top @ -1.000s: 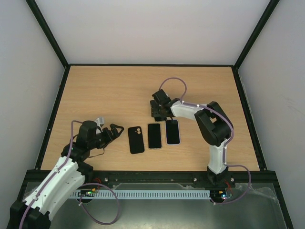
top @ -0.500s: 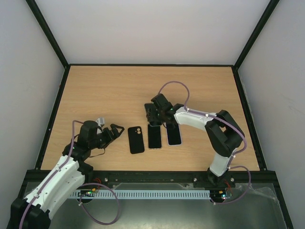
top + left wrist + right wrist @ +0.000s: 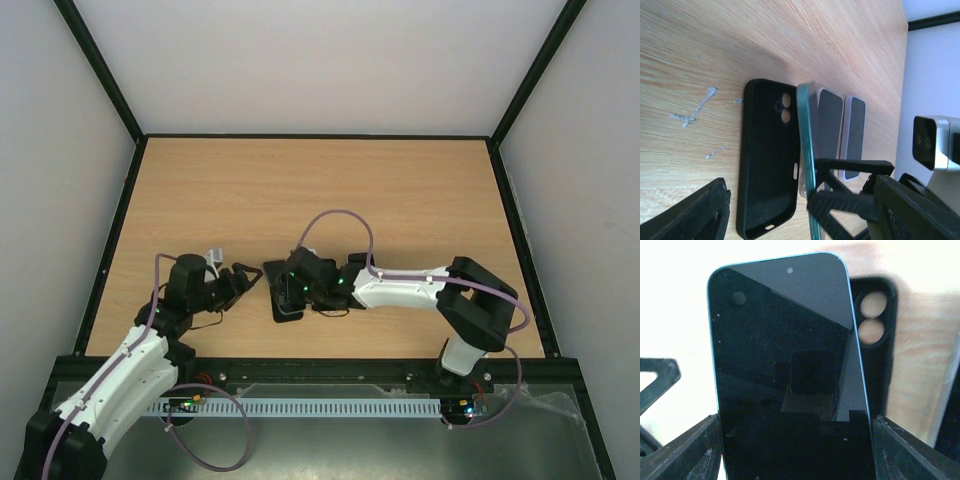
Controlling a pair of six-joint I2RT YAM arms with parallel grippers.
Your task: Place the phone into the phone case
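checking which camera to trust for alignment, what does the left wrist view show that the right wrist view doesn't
Only the left wrist: the black case end to end, open side up, and two other phones flat beyond it. Only the right wrist: the dark screen of the phone face-on. Both: the phone held by the right gripper, and the case's camera cutout.

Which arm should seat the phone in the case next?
Right. The right end effector grips the teal-edged black-screened phone over the black phone case; the left end effector sits open beside it.
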